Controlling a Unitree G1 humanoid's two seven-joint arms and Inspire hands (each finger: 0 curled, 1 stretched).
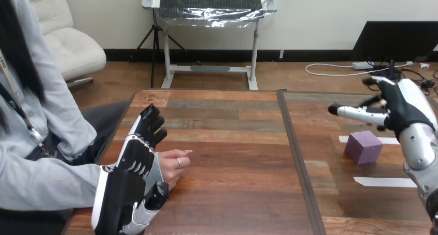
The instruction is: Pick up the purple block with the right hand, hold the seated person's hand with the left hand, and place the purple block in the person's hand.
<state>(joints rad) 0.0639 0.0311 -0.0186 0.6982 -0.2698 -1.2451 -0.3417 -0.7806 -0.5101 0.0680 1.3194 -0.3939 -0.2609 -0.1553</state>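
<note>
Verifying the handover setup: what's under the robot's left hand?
The person's hand, resting on the table; part of it sticks out to the right. The rest is covered by the left hand, which is open and not gripping it.

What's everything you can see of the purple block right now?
The purple block is a matte, solid-looking cube, one corner turned toward the camera, with its top and two sides showing. It sits flat on the wooden table, on the right side, between two white tape strips. The right hand hovers just above it, fingers open, apparently not touching it.
</note>
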